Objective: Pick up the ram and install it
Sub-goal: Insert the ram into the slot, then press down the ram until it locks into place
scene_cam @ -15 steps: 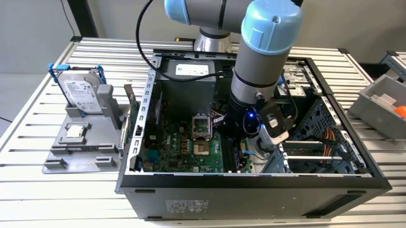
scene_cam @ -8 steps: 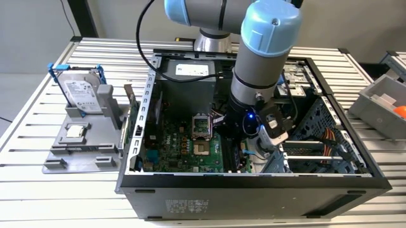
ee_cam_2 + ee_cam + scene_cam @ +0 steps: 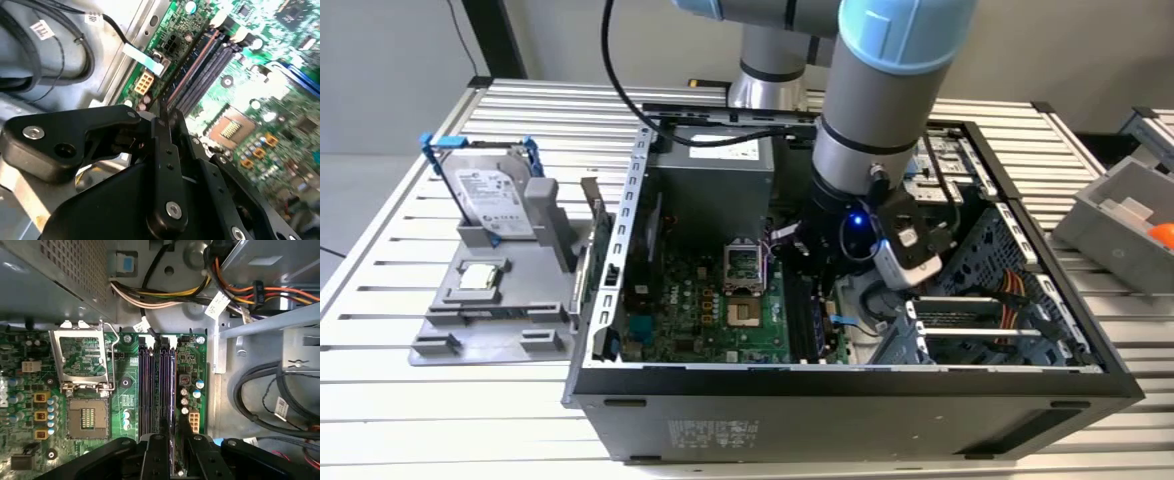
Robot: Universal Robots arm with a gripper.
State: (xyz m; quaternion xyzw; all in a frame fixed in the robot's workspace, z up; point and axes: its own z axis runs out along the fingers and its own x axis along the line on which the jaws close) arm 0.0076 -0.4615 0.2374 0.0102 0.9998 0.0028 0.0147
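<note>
Ram point(image 3: 163, 426): one stick, seen edge-on in both wrist views as a thin dark blade point(image 3: 163, 110), so its chips cannot be made out. It sits inside the open computer case point(image 3: 607, 300), just above the motherboard's point(image 3: 130, 400) four parallel memory slots point(image 3: 150, 390). Its long axis runs along the slots, near to far in the exterior view. Whether it touches a slot cannot be told.

One gripper point(image 3: 172, 437) is open at the stick, its two black fingers point(image 3: 155, 455) only a little apart. The single arm point(image 3: 881, 110) reaches down into the case.

One CPU socket point(image 3: 87, 417) lies beside the slots, its metal frame point(image 3: 82, 360) flipped open. At the exterior view's left, well apart from the case, one grey tray point(image 3: 480, 340) holds one upright hard drive point(image 3: 494, 195) and one square CPU chip point(image 3: 480, 277).
</note>
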